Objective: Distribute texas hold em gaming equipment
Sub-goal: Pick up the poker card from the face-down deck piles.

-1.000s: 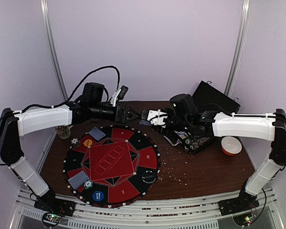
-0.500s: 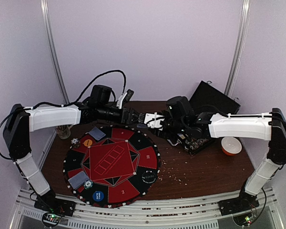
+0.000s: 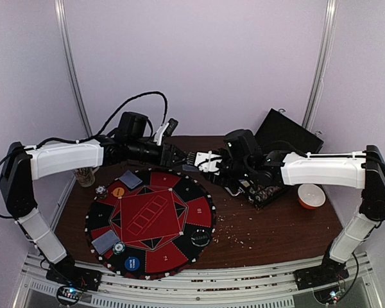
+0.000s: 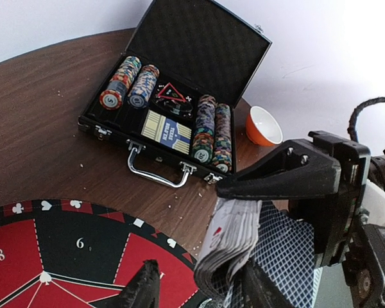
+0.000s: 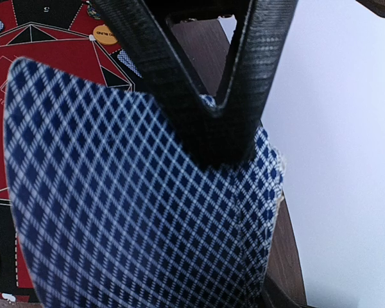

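- On the mat's left side lie a far card, a near card, a yellow disc and a striped chip.
- On its near rim lies a blue disc, and on its right rim a black disc.
- Above the mat's far edge, the left end effector stands partly apart, straddling the deck of cards. A gap shows beside one finger.
- Meeting it there, the right end effector is clamped on the deck.
- Right of the mat on the table stands the open case, holding chip rows.
- Beyond it sits an orange bowl.
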You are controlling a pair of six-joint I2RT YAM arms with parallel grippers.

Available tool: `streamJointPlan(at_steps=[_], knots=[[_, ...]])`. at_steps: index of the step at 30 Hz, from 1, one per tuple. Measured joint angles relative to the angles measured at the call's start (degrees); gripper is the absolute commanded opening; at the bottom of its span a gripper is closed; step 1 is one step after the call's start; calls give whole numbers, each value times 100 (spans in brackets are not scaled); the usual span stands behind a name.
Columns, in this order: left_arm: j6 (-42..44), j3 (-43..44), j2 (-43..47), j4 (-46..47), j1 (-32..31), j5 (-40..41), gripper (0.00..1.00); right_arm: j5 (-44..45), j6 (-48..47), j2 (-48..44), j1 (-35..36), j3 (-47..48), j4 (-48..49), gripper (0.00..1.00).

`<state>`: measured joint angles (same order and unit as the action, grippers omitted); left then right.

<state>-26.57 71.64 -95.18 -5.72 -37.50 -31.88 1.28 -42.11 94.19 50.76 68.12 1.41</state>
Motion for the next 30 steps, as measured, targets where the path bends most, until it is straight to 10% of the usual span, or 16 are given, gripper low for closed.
streamJointPlan(at_steps=[17,30], knots=[[328,0,313,-205,0,-389,14,92,0,0,0,0,0,44],[546,269,136,-704,0,-490,31,107,-2,0,0,0,0,44]])
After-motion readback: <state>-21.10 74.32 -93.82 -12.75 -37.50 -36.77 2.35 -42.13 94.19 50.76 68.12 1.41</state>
